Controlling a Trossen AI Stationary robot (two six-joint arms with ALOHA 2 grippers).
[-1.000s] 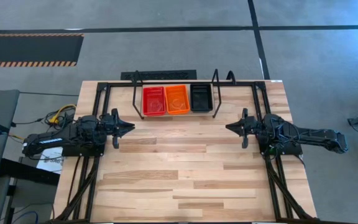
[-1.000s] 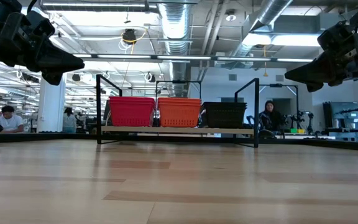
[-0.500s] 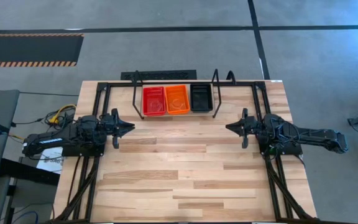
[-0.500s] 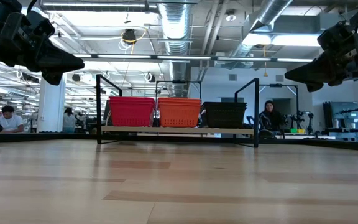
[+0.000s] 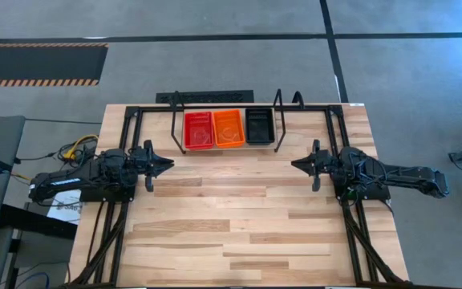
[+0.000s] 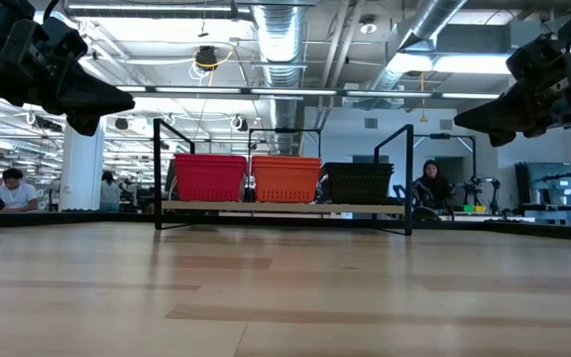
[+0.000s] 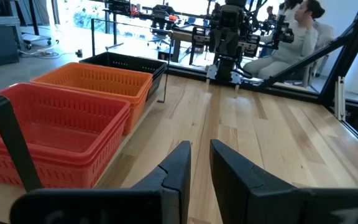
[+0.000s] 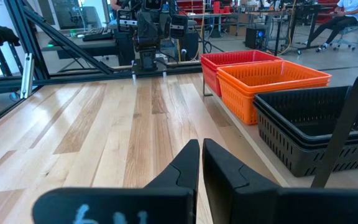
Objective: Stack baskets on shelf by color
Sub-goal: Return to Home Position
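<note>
A: High view: shelf (image 5: 224, 147) sat at the table's far edge with 3 stacks in a row, red stack (image 5: 198, 130), orange stack (image 5: 228, 128), black stack (image 5: 259, 125). No loose baskets were on the tabletop (image 5: 239, 225). Left gripper (image 5: 165, 164) and right gripper (image 5: 297, 164) faced each other in front of the shelf, well apart, nothing held.

B: So sorting looked done?

A: Judged yes, each color was in its own pile. Low view: red (image 6: 209, 177), orange (image 6: 285, 178), black (image 6: 359, 182) sat level on the board, side by side, both grippers up high at the frame's edges.

B: Fingers?

A: Left wrist view: left fingers (image 7: 178, 171) were nearly together with a narrow gap, empty. Red basket (image 7: 55, 137) was nearest, then orange (image 7: 101, 84), then black (image 7: 126, 63). Right wrist view: right fingers (image 8: 188, 163) were almost touching, empty; black (image 8: 309, 121) was nearest, orange (image 8: 269, 84) and red (image 8: 238, 59) beyond.

B: Advice for the step?

A: Probably just hold clear. If any nudge was needed, I'd come in above the rims and avoid the shelf's black uprights (image 8: 344, 127), since a clip there could shift all 3 stacks.
</note>
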